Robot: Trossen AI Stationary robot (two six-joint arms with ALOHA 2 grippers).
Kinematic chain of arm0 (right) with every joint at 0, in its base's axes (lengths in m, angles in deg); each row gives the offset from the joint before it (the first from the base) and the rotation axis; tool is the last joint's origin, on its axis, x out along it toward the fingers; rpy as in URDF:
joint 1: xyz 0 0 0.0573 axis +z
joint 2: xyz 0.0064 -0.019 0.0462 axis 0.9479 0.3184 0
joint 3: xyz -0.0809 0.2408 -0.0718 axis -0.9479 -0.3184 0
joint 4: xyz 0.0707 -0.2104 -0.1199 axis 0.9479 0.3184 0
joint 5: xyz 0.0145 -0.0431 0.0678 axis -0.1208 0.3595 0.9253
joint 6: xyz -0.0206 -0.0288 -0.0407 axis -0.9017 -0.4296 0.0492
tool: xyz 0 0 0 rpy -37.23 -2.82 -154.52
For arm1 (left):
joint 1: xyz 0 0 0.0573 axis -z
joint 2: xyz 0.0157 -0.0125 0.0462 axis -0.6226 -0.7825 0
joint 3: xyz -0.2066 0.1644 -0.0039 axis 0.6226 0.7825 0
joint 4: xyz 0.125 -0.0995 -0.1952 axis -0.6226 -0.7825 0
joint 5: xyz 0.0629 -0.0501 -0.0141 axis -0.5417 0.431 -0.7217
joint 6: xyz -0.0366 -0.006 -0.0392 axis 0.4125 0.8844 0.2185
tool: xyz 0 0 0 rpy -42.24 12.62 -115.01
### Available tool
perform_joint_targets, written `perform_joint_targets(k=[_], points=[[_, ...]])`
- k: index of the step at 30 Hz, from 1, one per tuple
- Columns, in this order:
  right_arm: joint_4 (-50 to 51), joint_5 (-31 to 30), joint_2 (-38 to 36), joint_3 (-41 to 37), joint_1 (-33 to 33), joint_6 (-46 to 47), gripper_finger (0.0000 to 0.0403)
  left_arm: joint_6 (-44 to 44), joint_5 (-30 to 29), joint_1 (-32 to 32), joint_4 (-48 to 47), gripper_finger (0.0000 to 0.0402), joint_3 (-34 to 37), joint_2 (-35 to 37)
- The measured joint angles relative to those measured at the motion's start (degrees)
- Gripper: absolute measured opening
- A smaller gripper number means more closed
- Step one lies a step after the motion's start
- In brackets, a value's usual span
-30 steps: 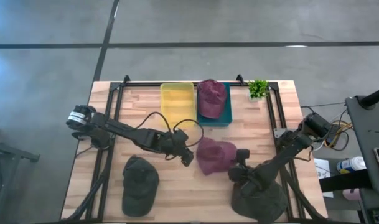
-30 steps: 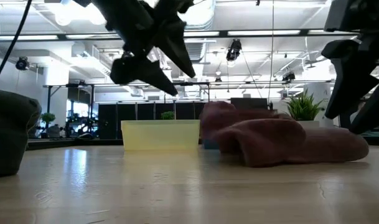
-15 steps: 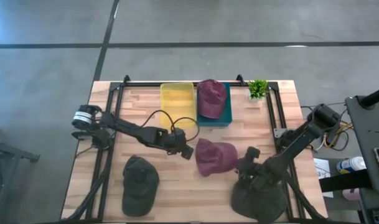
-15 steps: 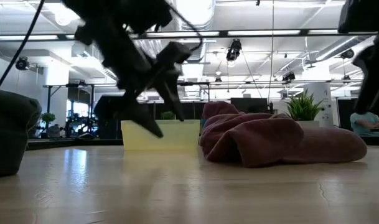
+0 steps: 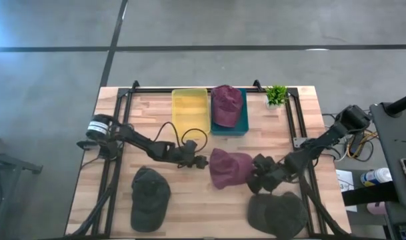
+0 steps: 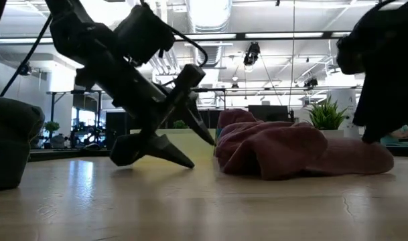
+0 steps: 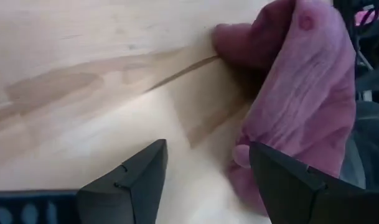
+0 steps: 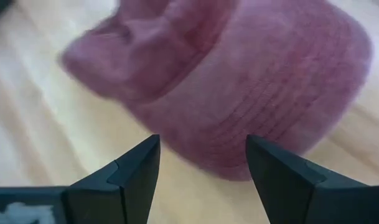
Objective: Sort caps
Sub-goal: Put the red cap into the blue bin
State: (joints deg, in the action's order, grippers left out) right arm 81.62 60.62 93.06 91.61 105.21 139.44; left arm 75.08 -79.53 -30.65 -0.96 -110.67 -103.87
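Observation:
A maroon cap (image 5: 228, 167) lies crumpled on the wooden table near its middle. My left gripper (image 5: 200, 162) is open and low over the table at the cap's left edge (image 7: 239, 155), pointing at it. Its fingertips (image 6: 205, 137) are just short of the cloth. My right gripper (image 5: 259, 169) is open on the cap's right side, with the cap (image 8: 239, 87) just ahead of its fingers. A second maroon cap (image 5: 226, 101) rests in the teal bin (image 5: 241, 123). One dark olive cap (image 5: 149, 197) lies near left and another (image 5: 277, 213) near right.
An empty yellow bin (image 5: 189, 110) stands at the far middle beside the teal bin. A small green plant (image 5: 276, 95) is at the far right corner. Black frame rails (image 5: 123, 113) run along the table's left and right sides. Bare wood lies between the caps.
My left gripper has come down almost to the table while rolling, and has closed in on the maroon cap's left edge. My right gripper has rolled and swung off the near-right olive cap toward the maroon cap's right side, so that olive cap now shows whole. Both stay open.

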Motion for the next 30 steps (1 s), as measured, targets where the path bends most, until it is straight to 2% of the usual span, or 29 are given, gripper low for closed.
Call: perform_joint_targets(k=[9,17,24,30], points=[[-0.11,3.06,0.58,-2.29,-2.49,-1.19,0.0223,-9.11,-1.15,-0.26,11.34,0.0231,-2.40,-5.16],[1.05,6.85,0.73,-2.80,-2.56,-1.79,0.0219,-10.43,-1.15,-0.31,18.46,0.0231,-2.19,-5.26],[2.47,7.64,0.73,-2.82,-2.58,-2.55,0.0219,-11.05,-0.64,-0.33,16.27,0.0231,-0.94,-3.72],[2.51,7.59,0.73,-2.70,-2.58,-2.76,0.0219,-10.96,-0.61,-0.15,1.28,0.0231,0.61,0.04]])
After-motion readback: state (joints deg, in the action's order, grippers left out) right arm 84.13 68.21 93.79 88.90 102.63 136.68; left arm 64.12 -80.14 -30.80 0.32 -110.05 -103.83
